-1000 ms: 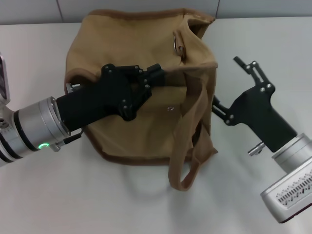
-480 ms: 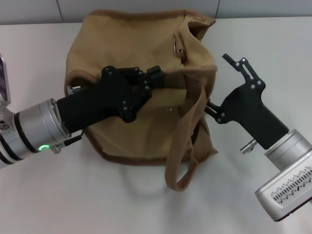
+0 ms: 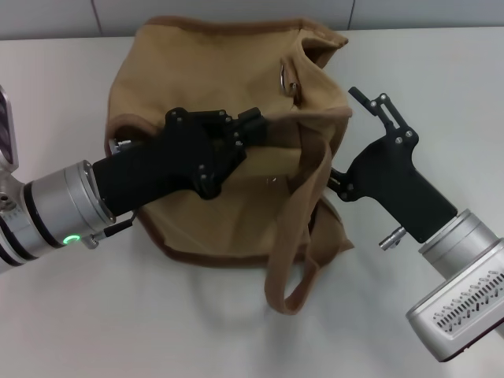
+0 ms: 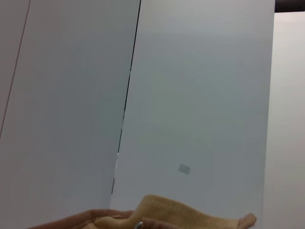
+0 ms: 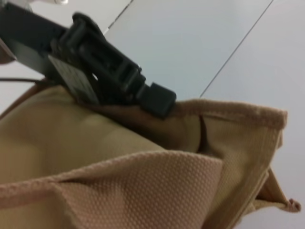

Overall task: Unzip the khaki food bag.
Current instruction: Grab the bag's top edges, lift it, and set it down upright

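Observation:
The khaki food bag (image 3: 197, 71) sits in the middle of the white table, tan canvas with brown trim. One wide handle (image 3: 295, 236) hangs loose over its near right side. My left gripper (image 3: 253, 124) lies across the bag's top, its fingers pinched together on the top seam; the zipper pull is hidden. In the right wrist view the left gripper (image 5: 159, 100) presses on the bag (image 5: 119, 181). My right gripper (image 3: 352, 142) is open and empty, close against the bag's right side by the handle. The left wrist view shows only a strip of the bag (image 4: 162, 214).
A metal ring (image 3: 287, 77) sits at the bag's far right corner and a small snap button (image 3: 272, 179) on its front. The white table (image 3: 441, 71) runs out to the right and front. A grey panelled wall (image 3: 236, 12) stands behind the bag.
My right gripper has moved left and a little farther away, up to the bag's right side. The hanging handle has shifted slightly left. The left gripper has stayed in place.

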Robot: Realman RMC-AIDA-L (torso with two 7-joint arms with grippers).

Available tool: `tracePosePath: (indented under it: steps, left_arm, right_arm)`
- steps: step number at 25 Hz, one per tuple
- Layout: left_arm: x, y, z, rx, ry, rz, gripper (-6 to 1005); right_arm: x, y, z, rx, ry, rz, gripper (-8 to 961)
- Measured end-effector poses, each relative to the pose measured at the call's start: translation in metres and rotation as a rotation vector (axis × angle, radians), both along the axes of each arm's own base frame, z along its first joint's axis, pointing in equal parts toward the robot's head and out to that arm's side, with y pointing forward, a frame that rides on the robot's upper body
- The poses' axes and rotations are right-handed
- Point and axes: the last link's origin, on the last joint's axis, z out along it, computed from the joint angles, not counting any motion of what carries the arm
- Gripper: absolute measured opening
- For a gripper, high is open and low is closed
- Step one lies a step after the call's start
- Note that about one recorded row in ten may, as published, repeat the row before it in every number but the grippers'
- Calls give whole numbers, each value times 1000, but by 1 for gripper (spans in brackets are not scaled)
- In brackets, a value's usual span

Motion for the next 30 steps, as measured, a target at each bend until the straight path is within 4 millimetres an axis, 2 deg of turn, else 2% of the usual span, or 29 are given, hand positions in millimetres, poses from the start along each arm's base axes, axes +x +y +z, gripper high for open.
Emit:
tracePosePath:
  steps: [15,27,30]
  left_arm:
    - [-2,-2,-3,1,13,-2,54]
    - [-3,-2,-4,2,18,3,55]
    - [-3,-2,-4,2,18,4,55]
  right_arm:
    - [-8,5,6,-28,114,-3,845]
    - [-8,5,7,-38,124,-1,846]
    - [-9,6,5,-43,112,9,781]
